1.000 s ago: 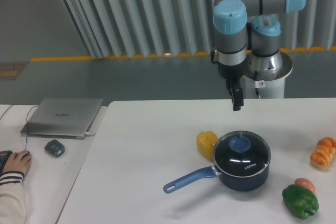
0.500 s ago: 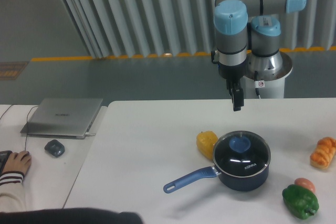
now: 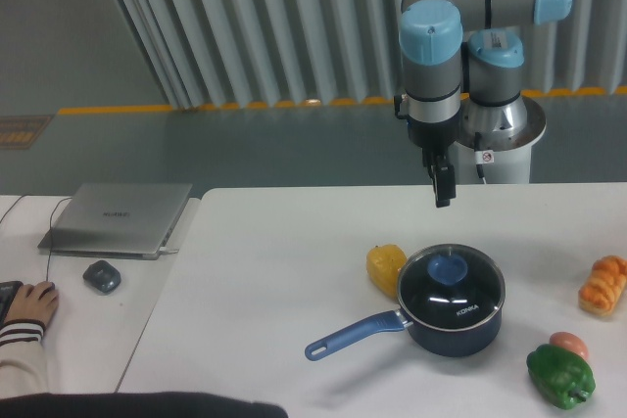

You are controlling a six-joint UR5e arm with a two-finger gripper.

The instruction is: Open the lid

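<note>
The round glass lid (image 3: pixel 452 282) with its blue knob (image 3: pixel 449 268) rests closed on the dark blue saucepan (image 3: pixel 453 322), whose long handle (image 3: pixel 353 335) points to the lower left. My gripper (image 3: pixel 442 199) hangs well above the table, above and slightly behind the pan, not touching anything. Its dark fingers (image 3: pixel 442 183) point straight down and appear as one narrow shape from this side, so whether they stand open or shut does not show. Nothing is visible between them.
A yellow pepper (image 3: pixel 385 267) touches the pan's left side. A green pepper (image 3: pixel 560 375) and a small pinkish fruit (image 3: pixel 568 344) lie at the right front, an orange bread-like item (image 3: pixel 603 284) at the right edge. A laptop (image 3: pixel 118 218), mouse (image 3: pixel 102 276) and a person's hand (image 3: pixel 29 302) occupy the left table.
The arm, pan and lid have not moved. A dark shape has grown along the bottom left edge of the view.
</note>
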